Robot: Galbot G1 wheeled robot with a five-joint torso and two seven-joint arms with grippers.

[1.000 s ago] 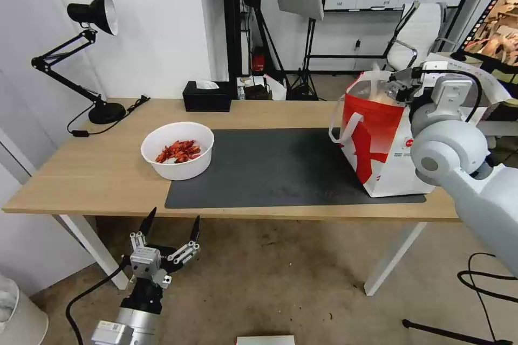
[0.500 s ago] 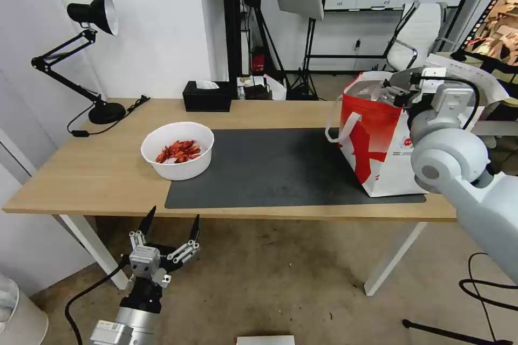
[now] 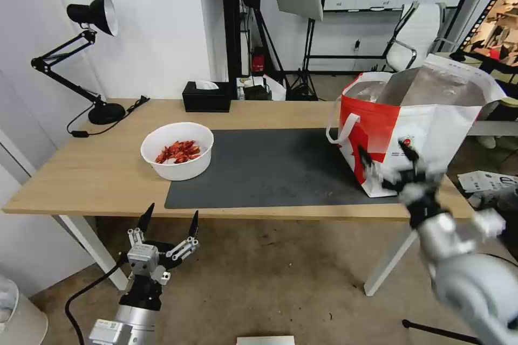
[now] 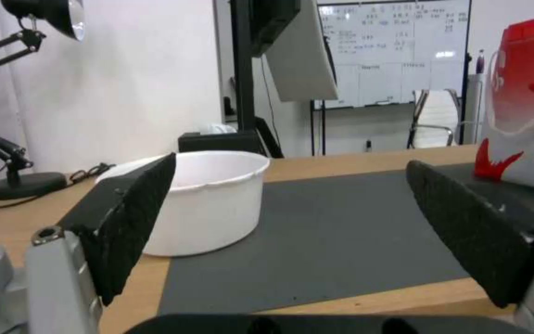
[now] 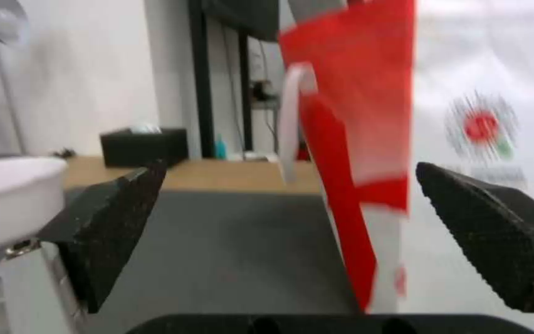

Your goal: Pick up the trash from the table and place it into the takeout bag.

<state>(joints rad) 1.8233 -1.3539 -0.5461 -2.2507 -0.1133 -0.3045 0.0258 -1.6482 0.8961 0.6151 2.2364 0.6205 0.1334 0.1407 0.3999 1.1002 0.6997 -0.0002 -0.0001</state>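
Observation:
On the table (image 3: pixel 97 172), a white bowl (image 3: pixel 177 151) of red shells sits at the left edge of the dark grey mat (image 3: pixel 270 172). The takeout bag (image 3: pixel 415 118) stands upright at the mat's right end, its foil-lined mouth open. My right gripper (image 3: pixel 384 152) is open and blurred, just in front of the bag's lower front face. From the right wrist, the bag (image 5: pixel 353 116) is close between the open fingers (image 5: pixel 112 222). My left gripper (image 3: pixel 168 215) is open in front of the table's front edge, pointing at the bowl (image 4: pixel 208 199). Neither gripper holds anything.
A black tissue box (image 3: pixel 206 96) stands at the table's back edge. A black desk lamp (image 3: pixel 91 27) with its cord is at the back left corner. Behind are light stands, a white chair (image 3: pixel 415 32) and papers on the floor at right.
My right arm has come away from the bag's mouth and dropped low in front of the bag. The bag's top now shows in full. The left arm has stayed put.

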